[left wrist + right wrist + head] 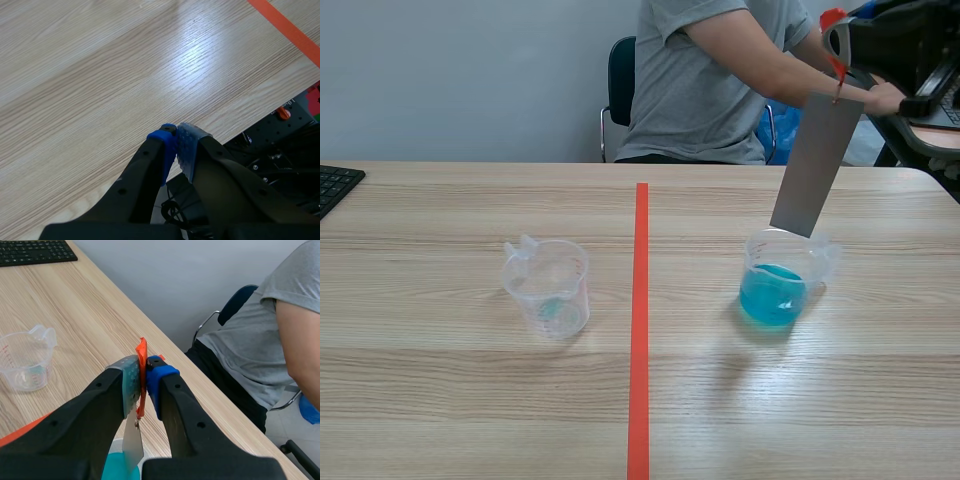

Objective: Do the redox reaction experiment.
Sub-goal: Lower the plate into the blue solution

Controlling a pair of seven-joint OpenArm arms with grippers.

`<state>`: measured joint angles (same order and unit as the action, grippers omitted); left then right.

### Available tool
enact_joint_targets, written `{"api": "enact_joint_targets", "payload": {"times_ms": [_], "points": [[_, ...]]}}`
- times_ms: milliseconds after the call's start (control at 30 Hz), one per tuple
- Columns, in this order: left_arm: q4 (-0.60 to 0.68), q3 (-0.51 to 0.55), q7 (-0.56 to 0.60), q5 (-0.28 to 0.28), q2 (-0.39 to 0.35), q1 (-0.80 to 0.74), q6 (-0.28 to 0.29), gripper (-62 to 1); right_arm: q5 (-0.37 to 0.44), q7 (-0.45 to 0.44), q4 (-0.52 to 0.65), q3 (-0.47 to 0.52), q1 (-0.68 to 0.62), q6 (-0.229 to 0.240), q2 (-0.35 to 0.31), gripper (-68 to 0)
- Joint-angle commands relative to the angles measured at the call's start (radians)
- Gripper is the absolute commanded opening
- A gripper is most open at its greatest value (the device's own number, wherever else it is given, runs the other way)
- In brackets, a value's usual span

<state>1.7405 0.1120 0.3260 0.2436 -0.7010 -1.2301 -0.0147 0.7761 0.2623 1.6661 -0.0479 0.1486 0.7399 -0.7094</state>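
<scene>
The right gripper (pixel 143 371) pinches the tab (pixel 142 347) of a grey strip (pixel 815 165) hanging just above the blue cup (pixel 775 295) at the right. The left gripper (pixel 177 137) is closed, empty. The clear cup (pixel 548 288) stands left.

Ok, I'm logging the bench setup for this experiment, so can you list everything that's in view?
metal strip: one, grey, hanging from the right hand, lower end over the blue-liquid cup
orange tab: one, on the strip's upper end
blue-liquid cup: one, clear plastic, right of the tape line
clear cup: one, left of the tape line
tape line: one, orange-red, down the table's middle
keyboard: one, black, table's far left
table: one, light wood
chair: one, dark, behind the person
person: one, grey T-shirt, seated across the table
left hand: black, shut on nothing, over bare table
right hand: black, shut on the tab
</scene>
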Motion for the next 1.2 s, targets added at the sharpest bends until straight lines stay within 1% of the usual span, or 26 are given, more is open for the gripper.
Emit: {"api": "enact_joint_targets", "payload": {"times_ms": [0,233,400,600,667,800,1033,1167], "points": [[0.018,-0.003,0.013,0.0,0.008,0.003,0.002,-57.8,0.002,-0.011,0.011,0.0,0.012,0.006,0.012,-66.4],[0.018,-0.003,0.014,0.0,0.008,0.003,0.002,-57.8,-0.046,-0.01,-0.013,-0.026,0.012,0.006,0.057,-66.4],[0.018,-0.003,0.014,0.0,0.008,0.003,0.002,-57.8,-0.086,-0.019,-0.061,-0.047,0.012,0.006,0.089,-66.4],[0.018,-0.003,0.014,0.0,0.008,0.003,0.002,-57.8,-0.149,-0.051,-0.141,-0.053,0.012,0.006,0.123,-66.4],[0.018,-0.003,0.014,0.0,0.008,0.003,0.002,-57.8,-0.185,-0.072,-0.174,-0.067,0.012,0.006,0.137,-66.4],[0.018,-0.003,0.014,0.0,0.008,0.003,0.002,-57.8,-0.257,-0.14,-0.24,-0.09,0.013,0.006,0.155,-66.4],[0.018,-0.003,0.014,0.0,0.008,0.003,0.002,-57.8,-0.333,-0.226,-0.314,-0.098,0.013,0.006,0.156,-66.4],[0.018,-0.003,0.014,0.0,0.008,0.003,0.002,-57.8,-0.375,-0.246,-0.333,-0.098,0.013,0.006,0.165,-66.4]]}}
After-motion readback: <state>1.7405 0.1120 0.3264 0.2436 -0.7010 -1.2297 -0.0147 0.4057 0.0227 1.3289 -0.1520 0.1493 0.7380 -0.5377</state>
